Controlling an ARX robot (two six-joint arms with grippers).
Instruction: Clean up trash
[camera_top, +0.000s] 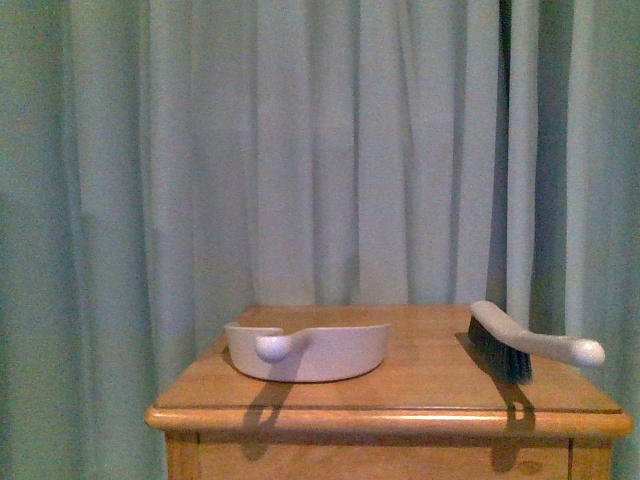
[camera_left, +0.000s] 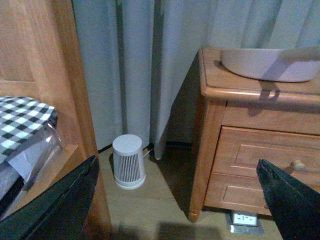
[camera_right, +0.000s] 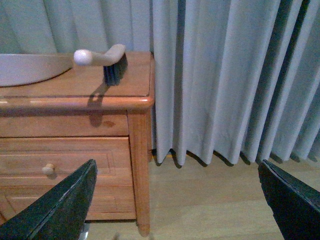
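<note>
Start of the job, judging by the layout: tools untouched. Beige plastic dustpan (camera_top: 310, 352) and white-handled hand brush with dark bristles (camera_top: 520, 345) lying well apart on the honey-coloured wooden worktop (camera_top: 420, 385), brush handle pointing right. Left end effector (camera_left: 177, 170) spread wide and empty, low beside the cabinet, facing a small white ribbed cylinder (camera_left: 129, 160) on the floor, with a black-and-white checked pillow (camera_left: 22, 120) off to one side. Right end effector (camera_right: 177, 170) likewise spread wide, gripping nothing, down by the brush's corner. No crumpled white paper trash in any view; cannot tell where. Next, probably: locate the wad first, then raise the right arm toward the brush handle and the left toward the dustpan.
</note>
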